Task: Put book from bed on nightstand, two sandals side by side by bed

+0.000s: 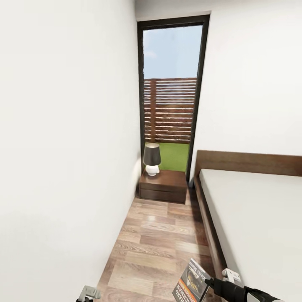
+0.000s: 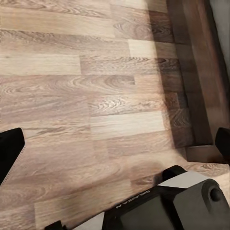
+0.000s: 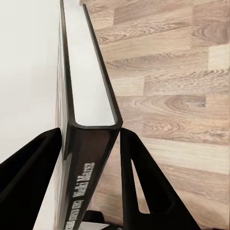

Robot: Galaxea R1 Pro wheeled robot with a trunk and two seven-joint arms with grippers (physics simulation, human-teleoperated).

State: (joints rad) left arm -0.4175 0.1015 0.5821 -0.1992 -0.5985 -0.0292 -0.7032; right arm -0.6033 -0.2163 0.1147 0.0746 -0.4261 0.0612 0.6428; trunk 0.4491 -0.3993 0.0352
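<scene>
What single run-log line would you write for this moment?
right end effector: shut on dark paperback book | left end effector: open, over wood-plank floor | ahead: dark wooden nightstand with lamp

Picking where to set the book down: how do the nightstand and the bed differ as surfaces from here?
The nightstand is small and stands far ahead by the window, while the bed is large and runs along the right side. The nightstand top carries a lamp; the bed's pale mattress looks bare. Both have dark brown wood. The right gripper holds the book.
</scene>
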